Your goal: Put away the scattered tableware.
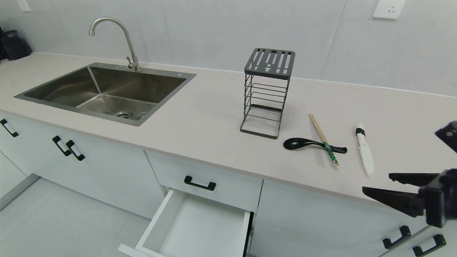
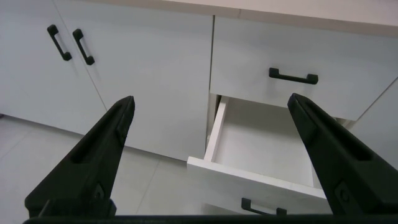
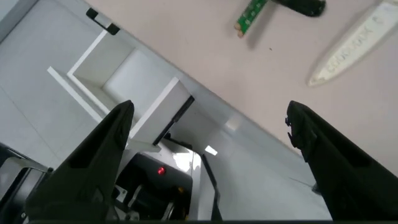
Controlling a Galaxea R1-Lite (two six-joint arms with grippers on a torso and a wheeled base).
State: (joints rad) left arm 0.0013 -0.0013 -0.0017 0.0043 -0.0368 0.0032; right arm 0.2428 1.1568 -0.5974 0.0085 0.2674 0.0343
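On the counter to the right of a dark wire utensil rack (image 1: 267, 92) lie a black spoon (image 1: 307, 144), a pair of wooden chopsticks with green ends (image 1: 323, 138) crossing its handle, and a white sheathed knife (image 1: 365, 152). My right gripper (image 1: 377, 183) hangs open just off the counter's front edge, a little nearer than the knife. The right wrist view looks past the open right gripper (image 3: 210, 111) at the knife (image 3: 351, 48), the green chopstick end (image 3: 250, 15) and the spoon handle (image 3: 306, 6). My left gripper (image 2: 211, 102) is open, low in front of the cabinets, facing the open drawer (image 2: 261, 146).
A steel sink (image 1: 107, 92) with a faucet (image 1: 117, 35) takes up the counter's left part. Below the counter, a white drawer (image 1: 200, 228) stands pulled out with nothing in it, under a shut drawer with a black handle (image 1: 200, 184). Cabinet doors flank it.
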